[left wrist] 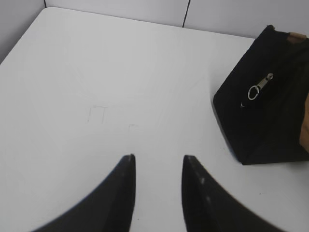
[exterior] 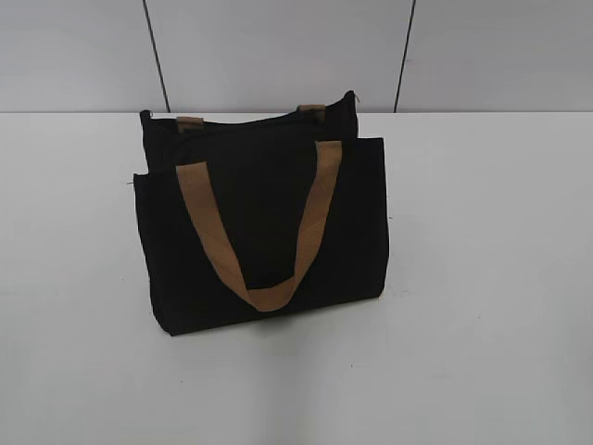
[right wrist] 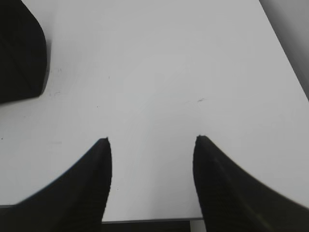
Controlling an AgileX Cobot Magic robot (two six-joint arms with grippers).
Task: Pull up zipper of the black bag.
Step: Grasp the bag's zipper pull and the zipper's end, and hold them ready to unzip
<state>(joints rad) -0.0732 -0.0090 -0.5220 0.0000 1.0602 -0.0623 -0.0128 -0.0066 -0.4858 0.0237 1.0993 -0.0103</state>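
Note:
The black bag (exterior: 264, 222) stands upright in the middle of the white table, tan straps hanging down its front. In the left wrist view the bag (left wrist: 265, 130) shows at the right, with the silver zipper pull and its ring (left wrist: 259, 87) on the side facing me. My left gripper (left wrist: 158, 157) is open and empty over bare table, well left of the bag. My right gripper (right wrist: 152, 139) is open and empty near the table's front edge; a corner of the bag (right wrist: 19, 53) shows at the upper left. Neither gripper shows in the exterior view.
The white table (exterior: 482, 278) runs around the bag on all sides. A grey panelled wall (exterior: 278, 46) stands behind it. The table's front edge (right wrist: 149, 220) lies just below my right gripper. Faint pencil marks (left wrist: 99, 113) show on the table.

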